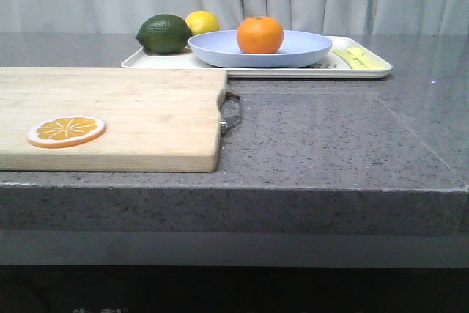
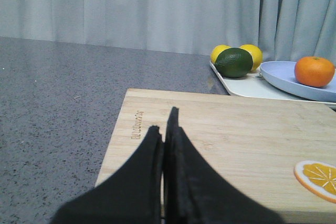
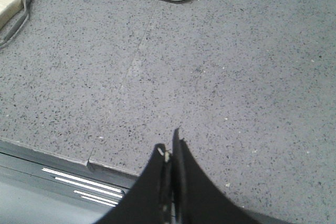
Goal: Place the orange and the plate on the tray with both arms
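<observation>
I saw the left gripper (image 2: 164, 124) closed, empty, above the cutting board (image 2: 226, 145); the right gripper (image 3: 169, 148) closed, empty, over bare countertop (image 3: 220, 77). The orange (image 1: 260, 34) sat in the plate (image 1: 293, 53), the plate on the tray (image 1: 366, 71), beside a lime (image 1: 164, 34) and lemon (image 1: 203, 21).

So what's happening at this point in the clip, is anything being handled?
Nothing is being held. The orange sits in the plate, and the plate rests on the tray beside a green fruit and a lemon. The left gripper is shut and empty above the cutting board, where an orange slice lies. The right gripper is shut and empty over the bare counter, away from the tray.
</observation>
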Robot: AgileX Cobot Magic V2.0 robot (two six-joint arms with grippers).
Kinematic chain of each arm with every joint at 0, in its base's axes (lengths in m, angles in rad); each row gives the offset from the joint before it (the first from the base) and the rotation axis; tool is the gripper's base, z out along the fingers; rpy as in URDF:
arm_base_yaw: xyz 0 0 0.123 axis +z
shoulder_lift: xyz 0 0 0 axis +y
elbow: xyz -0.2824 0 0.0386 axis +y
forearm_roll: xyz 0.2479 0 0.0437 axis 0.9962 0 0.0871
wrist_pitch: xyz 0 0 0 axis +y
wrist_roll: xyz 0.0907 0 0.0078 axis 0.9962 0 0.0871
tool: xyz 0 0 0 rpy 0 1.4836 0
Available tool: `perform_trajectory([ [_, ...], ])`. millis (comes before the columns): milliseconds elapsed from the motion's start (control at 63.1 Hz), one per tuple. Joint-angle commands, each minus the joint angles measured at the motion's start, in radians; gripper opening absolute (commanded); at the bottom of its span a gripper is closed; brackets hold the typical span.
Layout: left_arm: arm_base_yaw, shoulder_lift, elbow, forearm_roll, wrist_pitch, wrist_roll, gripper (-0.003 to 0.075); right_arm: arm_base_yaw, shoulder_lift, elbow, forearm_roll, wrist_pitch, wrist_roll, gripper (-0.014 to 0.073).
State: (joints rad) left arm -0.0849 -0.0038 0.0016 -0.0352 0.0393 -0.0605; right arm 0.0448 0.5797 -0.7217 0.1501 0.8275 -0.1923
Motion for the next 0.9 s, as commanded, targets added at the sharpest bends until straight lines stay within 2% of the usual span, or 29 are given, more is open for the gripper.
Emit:
perform_trajectory([
  [0,0.003,-0.021,0.005,0.002,-0.084,-0.009,-0.0018,-0.001,0.0,-0.025,0.009,-0.061,-0.01,-0.0068],
  [222,0.003,-0.021,0.005,0.002,-0.084,-0.009,-0.0018,-0.013,-0.028,-0.016,0.009,-0.063,-0.01,-0.0068],
  [317,0.003,-0.021,0.005,0.002,-0.084,-0.009,-0.0018,-0.023,-0.095,0.04,0.006,-0.091,-0.01,-0.0068],
  [412,0.003,-0.021,0.005,0.002,-0.084,-0.009,-0.0018,-0.023,-0.184,0.151,-0.013,-0.19,-0.01,-0.0068],
  [538,0.003,-0.021,0.005,0.002,-0.084,-0.009,-0.0018,-0.024,-0.33,0.336,-0.009,-0.391,-0.01,-0.0068],
  [744,0.003,-0.021,0.005,0.002,-0.084,-0.009,-0.0018,-0.062,-0.499,0.555,-0.002,-0.597,-0.01,-0.0068],
  [887,0.003,-0.021,0.005,0.002,-0.084,-0.009,-0.0018,-0.09,-0.568,0.648,0.001,-0.699,-0.01,-0.0068],
])
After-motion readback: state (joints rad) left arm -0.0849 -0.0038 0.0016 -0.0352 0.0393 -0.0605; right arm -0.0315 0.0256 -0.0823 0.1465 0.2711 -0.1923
